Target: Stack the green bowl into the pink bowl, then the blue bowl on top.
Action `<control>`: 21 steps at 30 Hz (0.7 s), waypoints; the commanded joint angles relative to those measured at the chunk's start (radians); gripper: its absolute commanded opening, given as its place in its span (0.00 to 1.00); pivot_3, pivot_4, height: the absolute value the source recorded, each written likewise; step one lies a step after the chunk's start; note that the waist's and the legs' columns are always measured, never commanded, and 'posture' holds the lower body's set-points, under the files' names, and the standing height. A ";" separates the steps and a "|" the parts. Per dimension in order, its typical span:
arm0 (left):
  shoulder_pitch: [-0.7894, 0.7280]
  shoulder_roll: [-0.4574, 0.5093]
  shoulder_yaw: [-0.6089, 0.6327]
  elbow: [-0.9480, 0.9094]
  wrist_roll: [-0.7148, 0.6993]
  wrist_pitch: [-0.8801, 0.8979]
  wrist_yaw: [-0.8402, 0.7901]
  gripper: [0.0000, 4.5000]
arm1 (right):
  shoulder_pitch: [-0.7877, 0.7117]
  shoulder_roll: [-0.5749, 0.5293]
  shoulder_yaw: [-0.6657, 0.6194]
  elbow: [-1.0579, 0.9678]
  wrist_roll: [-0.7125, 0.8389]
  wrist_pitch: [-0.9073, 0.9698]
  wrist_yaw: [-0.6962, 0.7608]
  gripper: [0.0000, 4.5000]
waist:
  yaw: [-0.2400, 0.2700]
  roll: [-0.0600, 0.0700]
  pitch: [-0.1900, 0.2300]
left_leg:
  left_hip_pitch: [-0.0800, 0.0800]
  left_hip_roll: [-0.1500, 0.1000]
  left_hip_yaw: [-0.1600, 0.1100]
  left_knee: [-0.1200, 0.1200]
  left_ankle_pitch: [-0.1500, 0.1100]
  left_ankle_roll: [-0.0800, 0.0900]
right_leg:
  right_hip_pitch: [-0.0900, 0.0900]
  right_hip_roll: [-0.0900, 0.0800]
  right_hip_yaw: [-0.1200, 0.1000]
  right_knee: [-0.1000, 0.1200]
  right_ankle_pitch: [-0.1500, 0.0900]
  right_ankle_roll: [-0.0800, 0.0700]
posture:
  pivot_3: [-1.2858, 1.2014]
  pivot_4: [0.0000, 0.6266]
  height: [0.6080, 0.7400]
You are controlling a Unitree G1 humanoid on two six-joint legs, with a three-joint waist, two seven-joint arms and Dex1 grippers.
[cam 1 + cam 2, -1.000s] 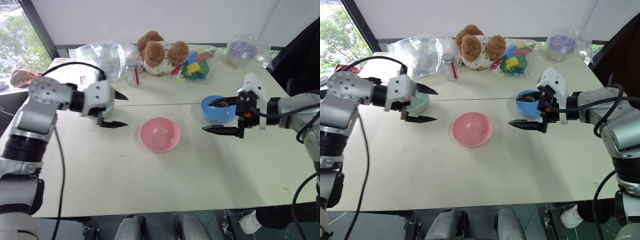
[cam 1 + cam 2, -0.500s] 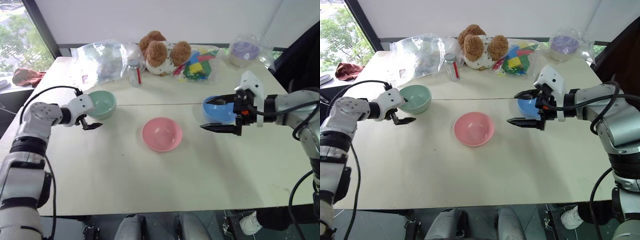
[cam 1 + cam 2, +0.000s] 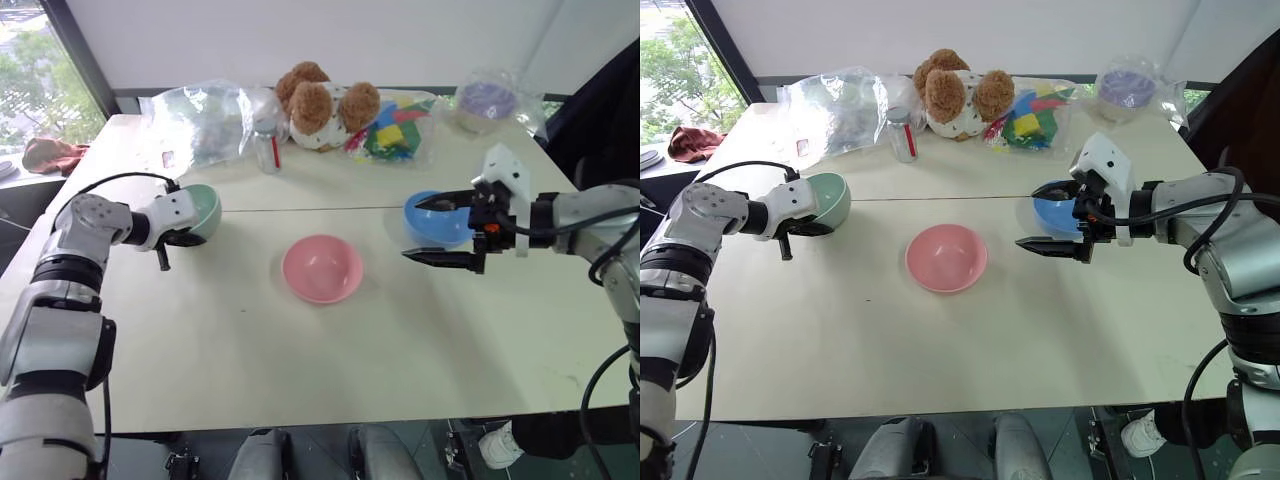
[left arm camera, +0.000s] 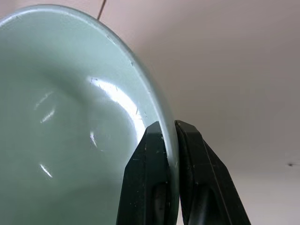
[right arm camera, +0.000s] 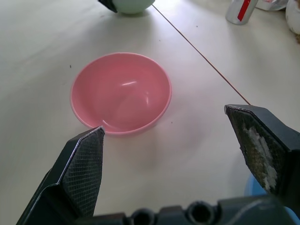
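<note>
- The first step is in hand: the green bowl (image 3: 823,198) is pinched at its near rim by the left gripper (image 4: 169,140), one black finger inside the wall and one outside, clamped tight.
- The green bowl is seen tilted at the left of the table (image 3: 300,360), its opening turned toward the left arm; whether its base touches the top cannot be told.
- The pink bowl (image 3: 321,268) is set upright and empty at the middle of the table, well apart from the green one.
- The blue bowl (image 3: 432,217) is found at the right, just behind the right gripper (image 3: 440,230), whose fingers are spread wide with nothing between them.
- Next, a lift and a carry to the right over the pink bowl is judged to be called for, with the green bowl levelled before release; a thin rim pinch could let it swing.
- The rim between the fingers is shown by the left wrist view, whereas the head views give the spacing of the bowls.
- The pink bowl's hollow is shown closely by the right wrist view.
</note>
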 commanded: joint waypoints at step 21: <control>-0.039 -0.046 -0.395 -0.826 -0.413 0.119 -0.357 0.01 | 0.101 -0.046 -0.140 -0.129 0.052 0.076 -0.059 1.00 | -0.010 0.000 0.000 | 0.002 0.001 -0.001 0.001 0.001 -0.001 | 0.001 0.002 0.005 0.004 0.000 0.001 | 0.52 0.24 1.00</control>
